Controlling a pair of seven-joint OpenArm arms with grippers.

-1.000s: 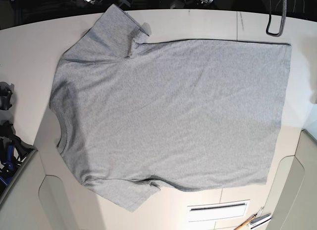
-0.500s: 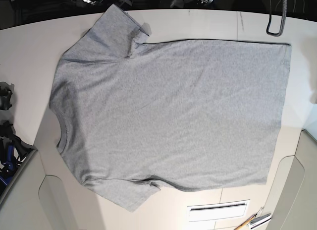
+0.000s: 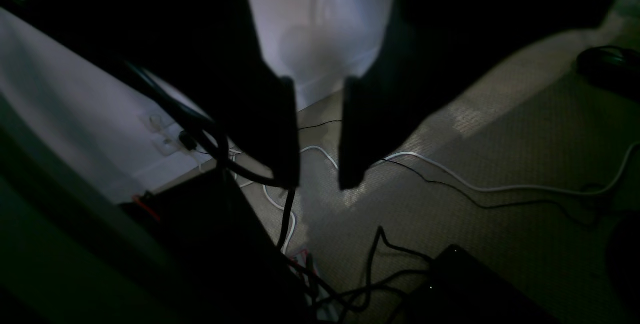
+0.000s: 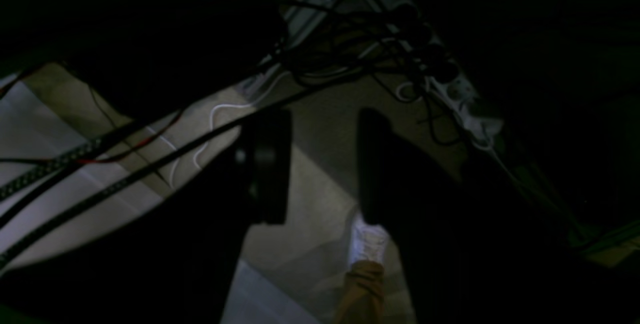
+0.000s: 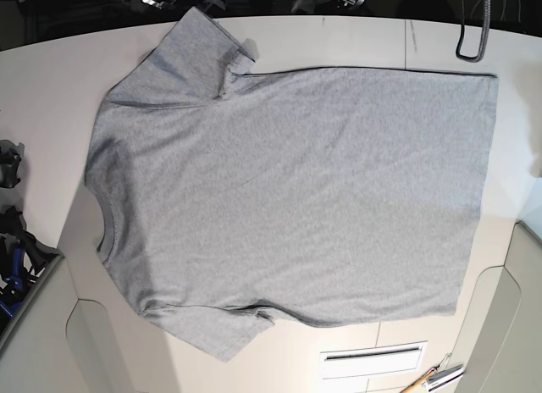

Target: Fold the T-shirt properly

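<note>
T-shirt (image 5: 288, 190) lies flat on the table (image 5: 42, 96) — left gripper (image 3: 317, 184) and right gripper (image 4: 320, 214) both parted, empty.

Lab/office: carpet floor (image 3: 500, 129), loose cables (image 3: 450, 174), power strip (image 4: 465, 104).

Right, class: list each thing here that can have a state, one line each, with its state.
T-shirt: unfolded, spread flat on the table, plain side up, collar toward the base view's left.
Left gripper: open, empty, over the floor.
Right gripper: open, empty, over the floor.
</note>
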